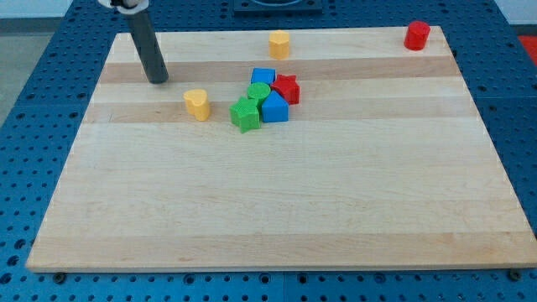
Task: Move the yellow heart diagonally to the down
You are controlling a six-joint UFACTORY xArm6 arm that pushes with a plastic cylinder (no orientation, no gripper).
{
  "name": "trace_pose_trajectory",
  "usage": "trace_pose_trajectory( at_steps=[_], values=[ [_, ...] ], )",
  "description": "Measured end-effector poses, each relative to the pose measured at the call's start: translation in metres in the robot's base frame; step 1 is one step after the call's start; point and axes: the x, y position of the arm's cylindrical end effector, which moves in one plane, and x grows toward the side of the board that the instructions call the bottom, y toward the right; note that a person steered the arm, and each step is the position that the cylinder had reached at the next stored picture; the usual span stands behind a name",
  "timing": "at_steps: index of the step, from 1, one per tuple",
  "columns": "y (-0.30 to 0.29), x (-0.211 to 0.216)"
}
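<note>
Nothing like a claw exists on this arm, so there is no opening or hold to report; the rod ends in my tip (157, 80), resting on the wooden board (277, 226) at the far left. From my tip, the yellow heart (197, 104) lies to the right and slightly nearer, close but apart. That offset favours a push toward the near right, as I judge it. Right of the heart sits a cluster: green star (245, 114), green block (259, 92), 2 blue blocks (274, 107) and a red block (288, 87). Farther off sit another yellow block (278, 43) and a red cylinder (416, 35). No brands, labels or writing can be read.
</note>
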Motion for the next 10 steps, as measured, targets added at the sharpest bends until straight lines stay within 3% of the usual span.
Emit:
trace_pose_trajectory(
  at_steps=[2,3,7,8,10],
  values=[
    [0.028,0.000],
    [0.040,0.021],
    [0.070,0.165],
    [0.079,0.184],
    [0.013,0.142]
  ],
)
